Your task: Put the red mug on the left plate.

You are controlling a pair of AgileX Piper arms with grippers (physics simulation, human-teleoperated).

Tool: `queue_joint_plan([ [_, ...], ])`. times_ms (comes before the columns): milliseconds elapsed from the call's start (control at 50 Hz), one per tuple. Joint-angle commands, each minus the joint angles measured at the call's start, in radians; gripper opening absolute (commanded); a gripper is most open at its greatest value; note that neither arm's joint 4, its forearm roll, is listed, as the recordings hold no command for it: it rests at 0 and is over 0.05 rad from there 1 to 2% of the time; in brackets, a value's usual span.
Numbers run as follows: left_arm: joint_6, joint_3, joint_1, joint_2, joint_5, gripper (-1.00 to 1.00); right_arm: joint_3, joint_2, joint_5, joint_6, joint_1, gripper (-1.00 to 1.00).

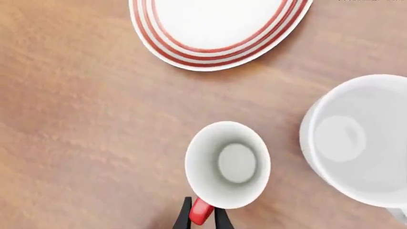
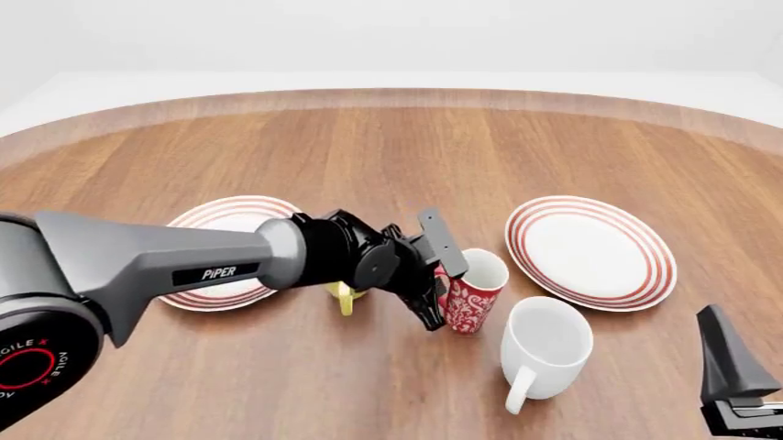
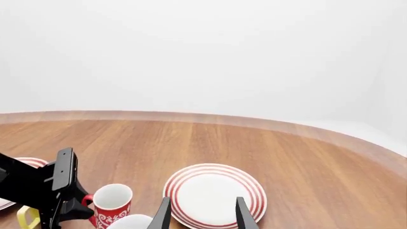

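the red mug [image 2: 472,291] stands upright on the wooden table [image 2: 404,147], mouth up, long axis vertical or leaning only slightly, near the middle of the tabletop and somewhat toward the near edge. its red handle [image 1: 201,211] points toward the left side of the table, and the left gripper [image 2: 435,275] is clenched on that handle: in the left wrist view the two black fingers [image 1: 185,215] sit tight on either side of the red loop, with the mug's white inside open to the camera. whether the base rests on the wood or is just clear of it cannot be told. the left plate [image 2: 226,250] lies flat toward the left edge, well apart from the mug, partly hidden by the left arm [image 2: 171,261] that crosses over it. a yellow mug [image 2: 344,295] peeks out under the arm's wrist, between the left plate and the red mug. a larger white mug [image 2: 544,346] stands just beside the red mug, nearer the near edge and to its right, handle toward the near edge; the two look apart by a thin gap. the other plate [image 2: 590,251] lies toward the right edge, near both mugs. the right gripper [image 3: 202,213] hangs over the near right part of the table, its fingers spread and holding nothing.
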Motion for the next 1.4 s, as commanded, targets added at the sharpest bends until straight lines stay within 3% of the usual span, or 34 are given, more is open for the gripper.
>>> queue_joint_plan([
  [20, -0.003, 0.01, -0.017, 0.003, -0.005, -1.0, -0.002, 0.0, 0.0, 0.001, -0.001, 1.0],
  [540, -0.059, 0.017, -0.002, -0.083, -0.028, -1.0, 0.002, 0.0, -0.009, -0.008, 0.003, 1.0],
  [1120, -0.142, 0.133, 0.013, -0.289, -0.103, -1.0, 0.015, 0.0, -0.028, -0.038, 0.013, 1.0],
  [1400, -0.153, 0.181, 0.081, -0.377, -0.123, -1.0, 0.016, 0.0, -0.031, -0.047, 0.021, 1.0],
])
